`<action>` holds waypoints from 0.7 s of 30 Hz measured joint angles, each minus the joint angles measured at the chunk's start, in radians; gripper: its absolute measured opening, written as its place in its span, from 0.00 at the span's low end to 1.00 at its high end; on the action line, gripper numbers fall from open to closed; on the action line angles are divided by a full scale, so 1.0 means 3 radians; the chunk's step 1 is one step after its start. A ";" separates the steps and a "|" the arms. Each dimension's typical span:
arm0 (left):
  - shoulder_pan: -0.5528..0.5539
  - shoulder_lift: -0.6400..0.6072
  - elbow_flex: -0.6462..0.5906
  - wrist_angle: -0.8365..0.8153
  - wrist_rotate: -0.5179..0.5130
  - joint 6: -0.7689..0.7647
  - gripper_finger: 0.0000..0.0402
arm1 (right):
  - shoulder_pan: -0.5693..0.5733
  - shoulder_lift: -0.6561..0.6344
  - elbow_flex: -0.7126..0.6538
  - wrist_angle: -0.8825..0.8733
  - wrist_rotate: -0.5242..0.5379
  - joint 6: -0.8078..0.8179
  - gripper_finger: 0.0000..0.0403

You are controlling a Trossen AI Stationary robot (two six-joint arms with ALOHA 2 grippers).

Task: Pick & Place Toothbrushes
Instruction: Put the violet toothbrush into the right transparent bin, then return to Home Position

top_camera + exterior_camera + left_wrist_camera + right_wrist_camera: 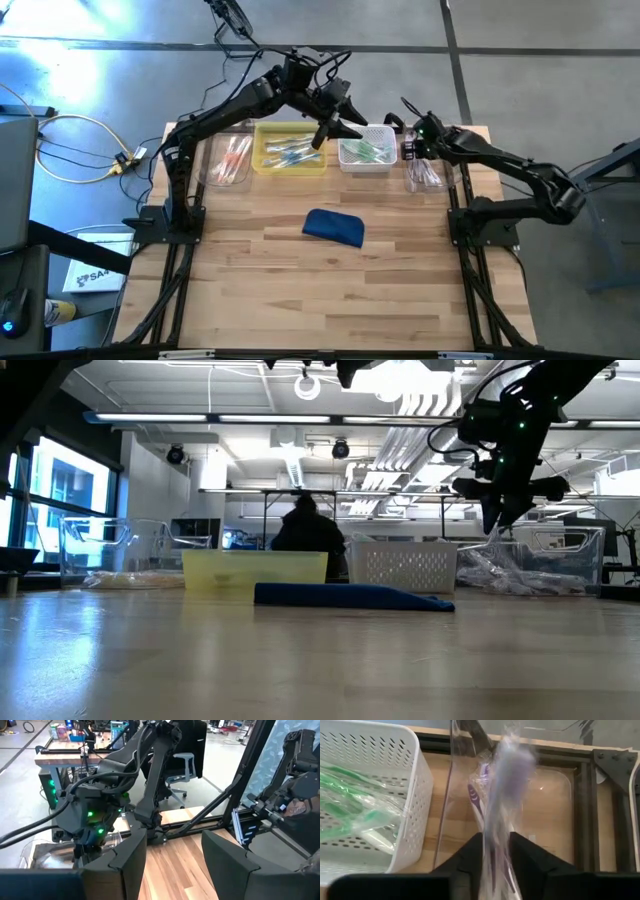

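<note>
Your right gripper hangs over the clear plastic bin at the right end of the row, a purple-accented toothbrush in a clear wrapper standing blurred between its dark fingers; whether the grip is on or letting go, you cannot tell from these frames. The wrapped brush looks light, stiff along its length and slippery in its film, so a pinch across the middle of the handle seems the safest hold.

Along the table's far edge, four containers stand side by side. The clear bin under your right gripper holds pale wrapped brushes. The white perforated basket beside it carries green-accented toothbrushes. The yellow tray holds blue-accented ones, and the clear bin at the left end holds orange or pink ones.

Your left gripper hovers with fingers apart and nothing between them, above the gap between yellow tray and white basket. A dark blue pouch lies alone mid-table. A person sits beyond the table.
</note>
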 joint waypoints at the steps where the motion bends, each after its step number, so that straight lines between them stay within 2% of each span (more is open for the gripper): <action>1: 0.0000 0.0000 0.0000 0.0001 0.0000 0.0000 0.46 | 0.0000 0.0001 0.0000 0.0001 0.0009 -0.0001 0.25; 7: 0.0000 0.0000 0.0000 0.0001 0.0000 0.0000 0.46 | 0.0003 -0.0017 0.0000 0.0002 -0.0031 -0.0115 0.41; 11: 0.0000 0.0000 -0.0001 0.0002 0.0000 0.0000 0.46 | 0.0004 -0.0151 0.0000 0.0011 -0.0124 -0.0177 0.44; 15: 0.0000 0.0001 -0.0001 0.0003 -0.0033 0.0000 0.46 | 0.0011 -0.0403 0.0000 0.0065 -0.0224 -0.0177 0.41; 21: 0.0000 0.0001 -0.0002 0.0004 -0.0194 0.0092 0.46 | 0.0011 -0.0892 0.0000 0.0302 -0.0562 -0.0150 0.27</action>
